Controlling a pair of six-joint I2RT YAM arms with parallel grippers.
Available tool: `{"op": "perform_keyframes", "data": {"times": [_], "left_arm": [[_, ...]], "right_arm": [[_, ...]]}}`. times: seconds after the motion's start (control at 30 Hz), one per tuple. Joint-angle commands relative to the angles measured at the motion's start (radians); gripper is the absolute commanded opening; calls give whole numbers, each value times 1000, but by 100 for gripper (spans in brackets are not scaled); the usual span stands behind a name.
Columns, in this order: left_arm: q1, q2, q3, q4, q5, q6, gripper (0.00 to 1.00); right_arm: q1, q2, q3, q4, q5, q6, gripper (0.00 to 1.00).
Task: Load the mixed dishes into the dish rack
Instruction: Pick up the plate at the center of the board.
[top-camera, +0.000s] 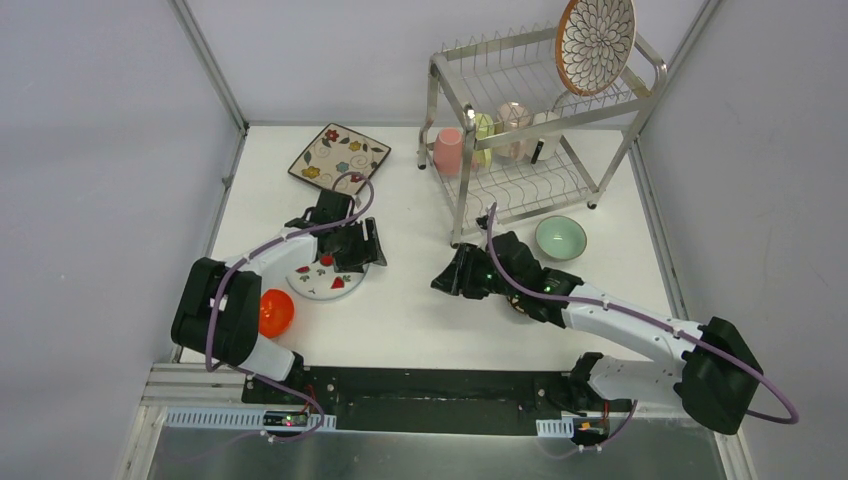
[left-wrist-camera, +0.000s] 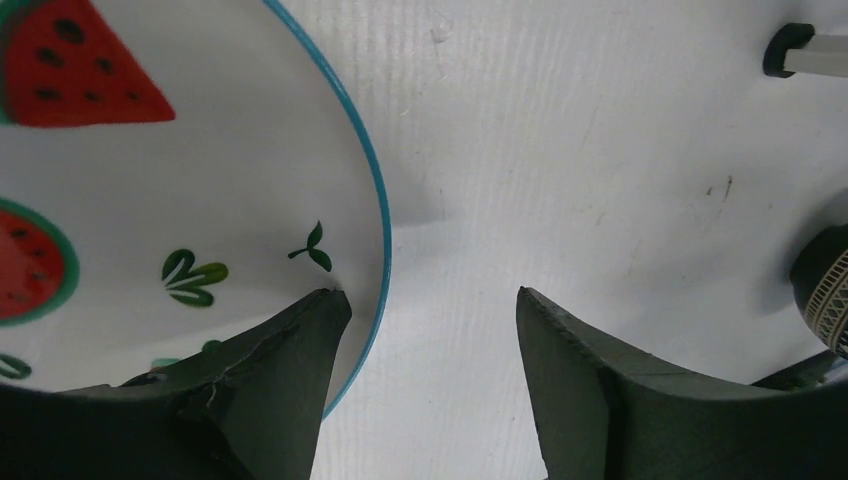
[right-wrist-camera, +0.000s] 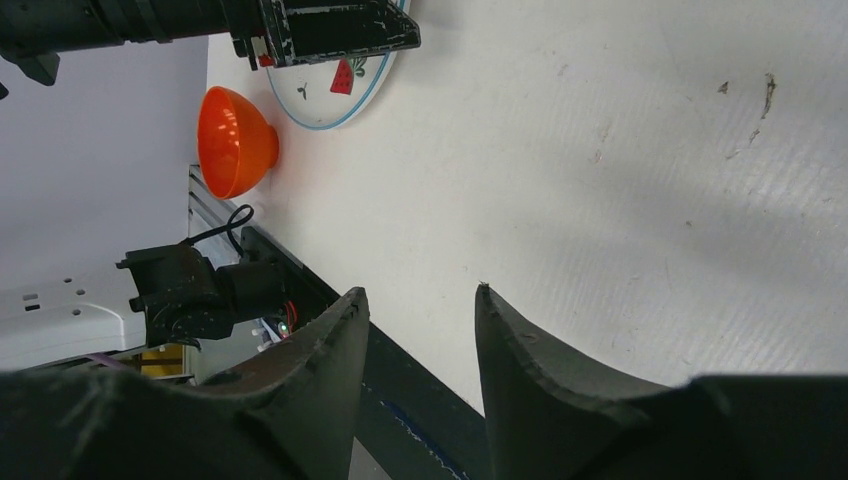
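A white plate (top-camera: 322, 280) with watermelon prints lies on the table at the left. My left gripper (top-camera: 352, 252) hangs over its right edge. In the left wrist view the left gripper (left-wrist-camera: 430, 300) is open, one finger above the white plate (left-wrist-camera: 200, 180) and the other above bare table, the blue rim between them. My right gripper (top-camera: 446, 281) hovers open and empty mid-table, as the right wrist view shows for that gripper (right-wrist-camera: 420, 295). The dish rack (top-camera: 470, 200) stands at the back right, with a petal-pattern plate (top-camera: 596, 42) on its top tier and a pink cup (top-camera: 449, 150) lower down.
A square floral plate (top-camera: 339, 158) lies at the back left. An orange bowl (top-camera: 276, 312) sits by the left arm's base. A mint bowl (top-camera: 560, 238) rests in front of the rack. A dark patterned bowl (left-wrist-camera: 826, 290) shows under the right arm.
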Motion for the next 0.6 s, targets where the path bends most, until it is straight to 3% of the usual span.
{"op": "perform_keyframes", "data": {"times": [0.0, 0.57], "left_arm": [[-1, 47, 2, 45, 120, 0, 66], [-117, 46, -50, 213, 234, -163, 64]], "right_arm": [[11, 3, 30, 36, 33, -12, 46], [15, 17, -13, 57, 71, 15, 46]]}}
